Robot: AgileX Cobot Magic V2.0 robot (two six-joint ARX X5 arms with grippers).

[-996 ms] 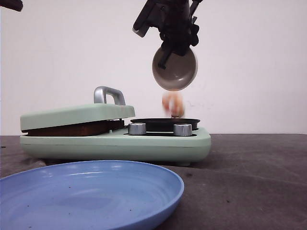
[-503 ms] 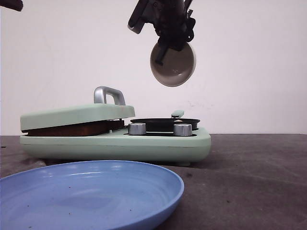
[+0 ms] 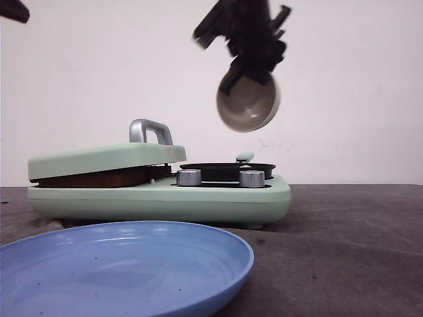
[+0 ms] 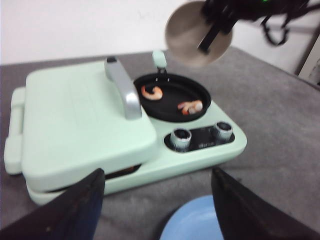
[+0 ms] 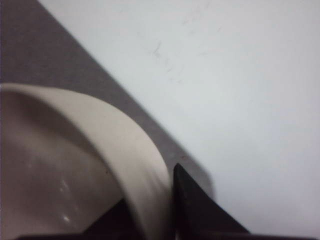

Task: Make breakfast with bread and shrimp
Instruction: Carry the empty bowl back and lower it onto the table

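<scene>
A: Front view. The right gripper (image 3: 248, 63) hangs high above the mint-green breakfast cooker (image 3: 158, 188), pinching the rim of a small beige bowl (image 3: 248, 102). The bowl is tipped on its side, mouth toward the camera, and looks empty. It sits above the cooker's round black frying pan (image 3: 228, 168).

B: And the bread?

A: Only a dark brown edge (image 3: 99, 177) shows under the closed mint lid with the grey metal handle (image 3: 151, 130). I take it for toasted crust, sandwiched in the grill half on the robot's left. A big blue plate (image 3: 125, 267) lies nearest the camera.

B: Left wrist view?

A: The left gripper (image 4: 157, 200) hovers in front of the cooker with its dark fingers (image 4: 75, 210) spread wide, holding nothing. Two pink curled shrimp (image 4: 152, 91) lie in the pan, apart from each other. The bowl hangs above the pan's far edge.

B: Right wrist view?

A: Just the bowl's pale rim (image 5: 125, 150) clamped at a black fingertip (image 5: 195, 205), with wall and grey table (image 5: 30, 45) beyond.

B: What does the next move turn on?

A: My guess: the lid. Its handle runs front to back, the bread lies directly beneath, and the free left arm is the nearer one.
</scene>
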